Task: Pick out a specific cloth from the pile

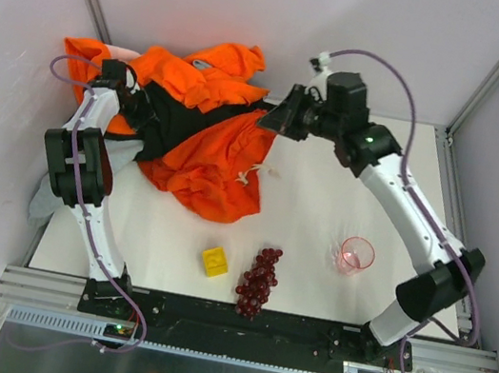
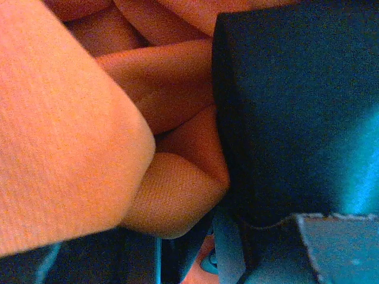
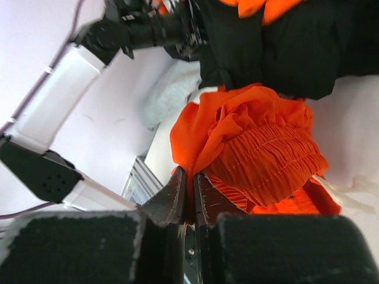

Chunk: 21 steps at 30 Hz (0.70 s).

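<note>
The pile (image 1: 178,97) of bright orange and black garments lies at the table's far left. The cloth (image 1: 217,176), deep red-orange with a white drawstring (image 1: 247,174), spreads from the pile toward the middle. My right gripper (image 1: 269,119) is at the cloth's far right edge. In the right wrist view its jaws (image 3: 189,175) are shut on a thin edge of the cloth (image 3: 266,160), under the black garment (image 3: 284,53). My left gripper (image 1: 133,104) is buried in the pile's left side. In its wrist view a fold of orange fabric (image 2: 172,195) sits pinched beside its dark finger (image 2: 284,118).
A yellow block (image 1: 214,261), a bunch of dark red grapes (image 1: 260,270) and a clear pink cup (image 1: 356,256) stand on the white table toward the front. A grey piece (image 1: 46,199) hangs off the left edge. Walls close the back and sides.
</note>
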### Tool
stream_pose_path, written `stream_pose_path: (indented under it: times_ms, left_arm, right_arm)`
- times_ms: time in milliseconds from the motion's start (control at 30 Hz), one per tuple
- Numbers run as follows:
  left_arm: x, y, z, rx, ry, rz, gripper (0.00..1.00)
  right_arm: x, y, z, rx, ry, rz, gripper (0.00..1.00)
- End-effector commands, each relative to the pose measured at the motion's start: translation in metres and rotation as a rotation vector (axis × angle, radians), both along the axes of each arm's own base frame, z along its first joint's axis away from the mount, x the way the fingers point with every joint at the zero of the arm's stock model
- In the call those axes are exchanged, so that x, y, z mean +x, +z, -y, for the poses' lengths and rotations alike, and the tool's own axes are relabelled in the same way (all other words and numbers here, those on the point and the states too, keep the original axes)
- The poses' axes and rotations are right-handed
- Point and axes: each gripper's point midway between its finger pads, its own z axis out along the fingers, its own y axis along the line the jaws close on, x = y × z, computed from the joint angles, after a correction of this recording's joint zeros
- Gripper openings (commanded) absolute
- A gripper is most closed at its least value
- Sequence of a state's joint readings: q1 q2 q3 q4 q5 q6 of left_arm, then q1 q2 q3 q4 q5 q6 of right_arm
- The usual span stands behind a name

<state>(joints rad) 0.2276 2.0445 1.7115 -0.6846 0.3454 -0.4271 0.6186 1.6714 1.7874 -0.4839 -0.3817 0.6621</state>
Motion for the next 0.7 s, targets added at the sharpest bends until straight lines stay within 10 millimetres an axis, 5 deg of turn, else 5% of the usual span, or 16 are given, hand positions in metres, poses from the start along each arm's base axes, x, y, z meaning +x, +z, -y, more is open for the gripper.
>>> stream_pose_path:
  times_ms: [0,667]
  left_arm:
    - [0.011,-0.006,-0.021,0.043,0.048,0.016,0.39]
    - [0.008,-0.006,-0.024,0.065,0.05,0.016,0.4]
  right_arm:
    - [-0.015,0.09,0.037,0.093,-0.031,0.206,0.0]
    - [-0.003,0.184,0.178,0.103,-0.323,0.454,0.0]
